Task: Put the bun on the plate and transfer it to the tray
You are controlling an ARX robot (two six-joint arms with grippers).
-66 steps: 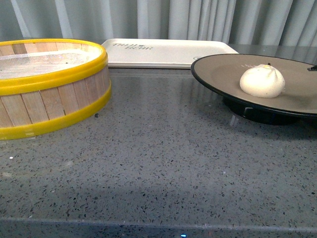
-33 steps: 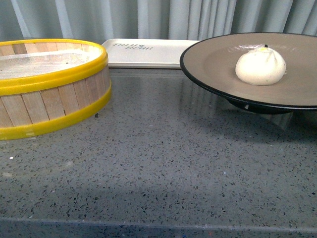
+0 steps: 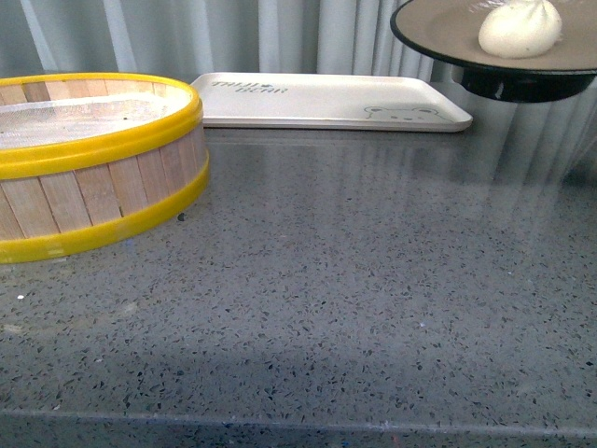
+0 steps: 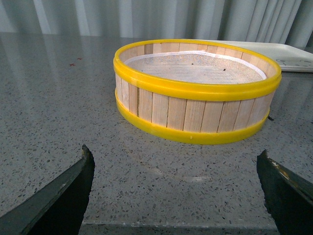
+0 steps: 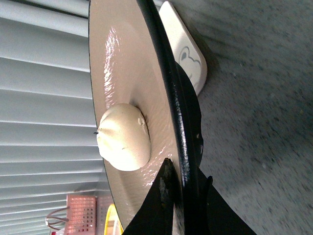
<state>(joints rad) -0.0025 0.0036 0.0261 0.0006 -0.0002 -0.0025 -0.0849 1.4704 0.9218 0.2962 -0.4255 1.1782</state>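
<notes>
- The right gripper clamped the plate by its rim, aloft over the desk's far right side, beside the tray.
- The bun sat loose on the plate; any tilt could roll it off.
- The left gripper had its jaws apart, empty.

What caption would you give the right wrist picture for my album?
Right hand pinches the rim of the plate, bun sitting on it, tray corner behind.
</notes>
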